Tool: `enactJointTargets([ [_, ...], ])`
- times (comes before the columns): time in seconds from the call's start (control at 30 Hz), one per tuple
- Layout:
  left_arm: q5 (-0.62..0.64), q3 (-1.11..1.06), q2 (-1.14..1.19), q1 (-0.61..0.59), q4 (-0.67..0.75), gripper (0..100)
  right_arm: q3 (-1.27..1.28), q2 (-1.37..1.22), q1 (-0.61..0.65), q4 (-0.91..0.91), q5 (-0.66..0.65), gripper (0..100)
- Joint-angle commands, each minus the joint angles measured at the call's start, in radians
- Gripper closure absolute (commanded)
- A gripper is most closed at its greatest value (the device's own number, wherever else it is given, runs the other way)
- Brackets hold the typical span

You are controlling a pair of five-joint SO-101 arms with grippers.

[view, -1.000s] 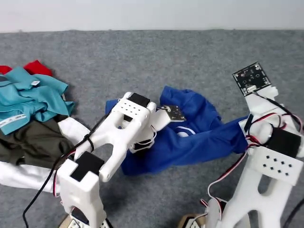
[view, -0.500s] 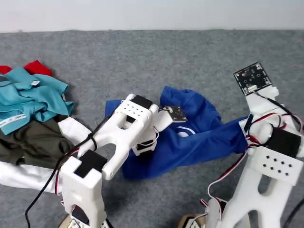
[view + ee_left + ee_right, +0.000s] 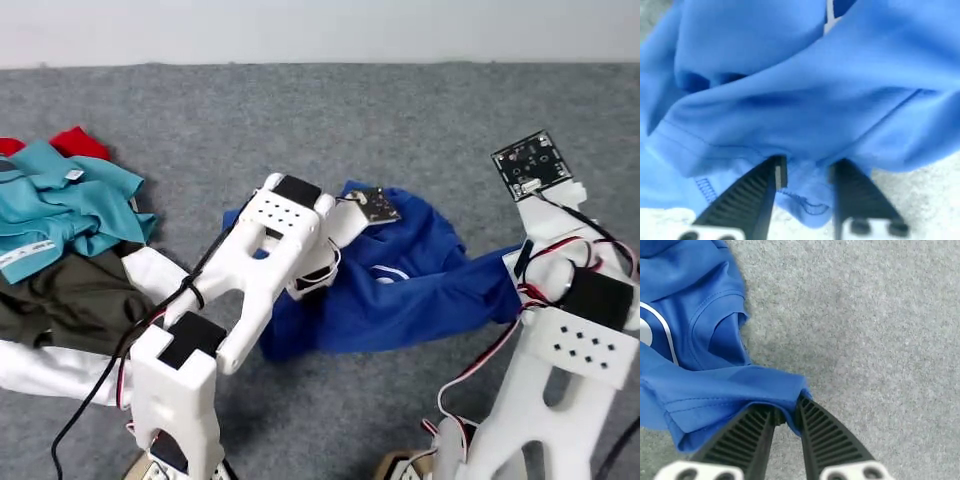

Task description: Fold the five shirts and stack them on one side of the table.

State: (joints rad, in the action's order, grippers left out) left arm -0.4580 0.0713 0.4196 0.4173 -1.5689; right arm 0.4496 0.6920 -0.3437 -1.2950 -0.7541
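Blue shirt (image 3: 400,290) lies crumpled at the middle of the grey tabletop (image 3: 400,130). A heap of other shirts (image 3: 60,230) sits well apart on the left arm's side. Left tool (image 3: 807,172) closes on a bunched hem fold. Right tool (image 3: 787,412), narrowed, pinches a corner of the same cloth. Fabric looks light, soft and limp, likely to sag and slip. Hems and corners probably offer the firmest hold.

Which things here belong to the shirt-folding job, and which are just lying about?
Job:
blue shirt, gripped by the right gripper
teal shirt
red shirt
olive shirt
white shirt

Not part of it:
grey mat
wall
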Motion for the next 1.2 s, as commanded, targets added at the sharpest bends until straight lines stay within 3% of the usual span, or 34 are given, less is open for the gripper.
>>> enactJointTargets([
  [0.0, -0.014, 0.027, -0.006, 0.0, -0.014, 94, -0.041, -0.001, 0.007, -0.001, 0.011, 99.0],
  [0.37, -0.018, 0.018, -0.005, -0.008, 0.046, 87, 0.044, 0.01, 0.008, 0.01, 0.011, 99.0],
  [0.53, -0.02, 0.021, -0.012, -0.006, 0.049, 95, 0.043, 0.01, 0.007, 0.01, 0.011, 99.0],
  [0.93, -0.021, 0.249, -0.018, -0.009, -0.184, 99, 0.026, 0.016, 0.007, 0.01, 0.011, 99.0],
  [1.17, -0.015, 0.315, -0.138, -0.092, -0.187, 99, -0.034, 0.048, 0.007, 0.01, 0.008, 99.0],
])
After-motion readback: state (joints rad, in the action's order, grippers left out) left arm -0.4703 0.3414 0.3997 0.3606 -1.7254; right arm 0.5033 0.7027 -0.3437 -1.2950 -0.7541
